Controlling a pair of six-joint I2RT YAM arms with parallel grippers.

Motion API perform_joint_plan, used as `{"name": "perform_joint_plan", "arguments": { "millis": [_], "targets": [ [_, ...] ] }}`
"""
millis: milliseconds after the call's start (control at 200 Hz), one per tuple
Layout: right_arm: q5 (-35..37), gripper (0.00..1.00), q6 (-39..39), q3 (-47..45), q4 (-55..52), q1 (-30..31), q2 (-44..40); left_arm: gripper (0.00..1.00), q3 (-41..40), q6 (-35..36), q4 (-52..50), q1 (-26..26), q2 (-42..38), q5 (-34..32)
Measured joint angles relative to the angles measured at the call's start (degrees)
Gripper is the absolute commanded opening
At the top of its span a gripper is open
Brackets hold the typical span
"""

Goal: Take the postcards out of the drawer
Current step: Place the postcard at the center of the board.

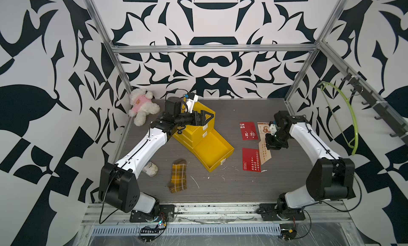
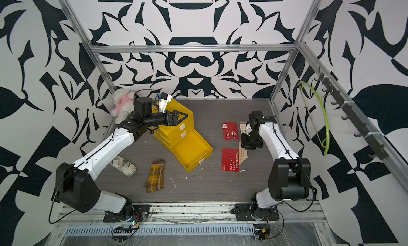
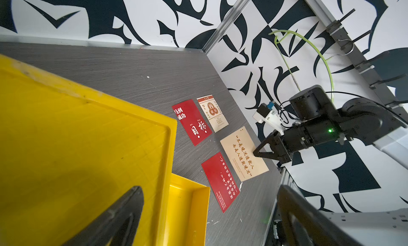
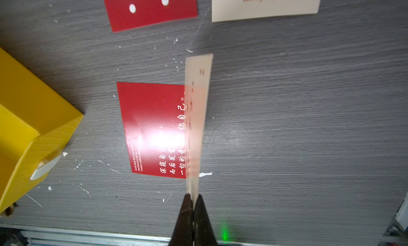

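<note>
**Cards lying right of the pulled-out drawer**

The drawer unit is standing left of centre at the back of the table, its lowest drawer sticking out toward the front right. To its right, the back-left postcard and the back-right postcard are lying side by side. The front-left postcard is lying before them. Beside it, the front-right postcard is sitting clamped by one edge in the right gripper. The left gripper is hanging over the unit's top. The sock is lying in front of the unit, the shoe to the sock's left, and the plush toy in the back left corner.
</note>
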Motion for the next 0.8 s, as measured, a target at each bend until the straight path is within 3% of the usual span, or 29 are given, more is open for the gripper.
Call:
{"name": "perform_joint_plan", "arguments": {
  "millis": [230, 565, 800],
  "targets": [
    [3.7, 0.0, 0.0, -2.1, 0.5, -1.2, 3.5, 0.99, 0.0, 1.9, -0.1, 0.0, -3.3, -2.5],
    [15.6, 0.08, 0.7, -2.1, 0.3, -1.4, 10.3, 0.99, 0.0, 2.3, -0.1, 0.0, -3.8, -2.6],
    [21.1, 0.23, 2.3, -2.5, 1.1, -1.4, 15.5, 0.99, 0.0, 2.3, -0.1, 0.0, -3.8, -2.5]
  ]
}}
